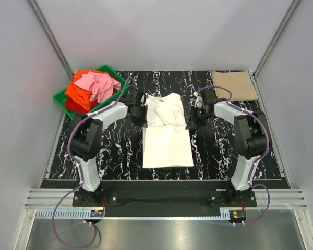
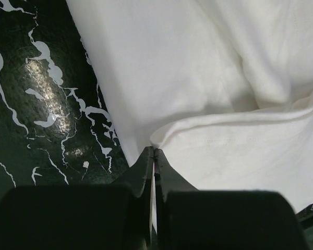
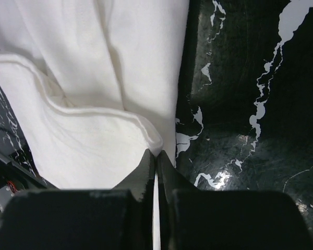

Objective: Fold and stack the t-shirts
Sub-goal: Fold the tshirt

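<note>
Now pinches the white t-shirt (image 1: 167, 140), lying mid of the table (image 1: 120, 151) with long axis from far to near edge, left gripper (image 1: 142, 117) closed on its left side edge, right gripper (image 1: 190, 123) on its right.

t-shirt (image 1: 167, 143) central — crate (image 1: 59, 97) far left, seemingly heaped

- No text, label, brand, number or sign is readable in any view.
- The white t-shirt (image 1: 167, 140), between the left pincer (image 2: 154, 155) and the right pincer (image 3: 156, 155), shows only plain cloth.
</note>
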Controlling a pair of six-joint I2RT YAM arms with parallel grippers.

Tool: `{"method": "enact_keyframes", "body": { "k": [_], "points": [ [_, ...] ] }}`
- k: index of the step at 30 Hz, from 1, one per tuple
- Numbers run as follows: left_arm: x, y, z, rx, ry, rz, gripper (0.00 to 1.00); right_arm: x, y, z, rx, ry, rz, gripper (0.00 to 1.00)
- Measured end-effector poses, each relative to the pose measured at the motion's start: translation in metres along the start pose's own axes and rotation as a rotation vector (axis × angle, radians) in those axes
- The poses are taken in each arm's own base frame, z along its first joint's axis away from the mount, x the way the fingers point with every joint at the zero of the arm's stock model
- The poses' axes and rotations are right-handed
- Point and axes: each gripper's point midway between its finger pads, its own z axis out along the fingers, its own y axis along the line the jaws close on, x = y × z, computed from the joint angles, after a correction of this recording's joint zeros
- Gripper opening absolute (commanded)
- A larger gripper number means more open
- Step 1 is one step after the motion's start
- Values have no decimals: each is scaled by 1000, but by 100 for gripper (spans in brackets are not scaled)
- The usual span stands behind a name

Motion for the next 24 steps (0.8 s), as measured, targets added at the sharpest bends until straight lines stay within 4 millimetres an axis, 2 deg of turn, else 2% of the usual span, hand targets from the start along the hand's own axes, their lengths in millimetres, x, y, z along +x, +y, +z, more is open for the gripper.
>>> {"method": "enact_keyframes", "body": {
  "k": [8, 15, 19, 24],
  "points": [
    [-7, -6, -24, -15, -41, -51, 0, -17, 23, -30, -45, -90, -46, 0],
    [-10, 2, -42, -86, -73, -91, 0, -18, 29, -29, -86, -110, -63, 0],
    [-9, 12, -35, -120, -64, -106, 0, -21, 31, -25, -107, -124, -74, 0],
    [-11, 24, -5, -144, -28, -118, 0, -26, 21, -1, -107, -101, -63, 3]
  ]
}}
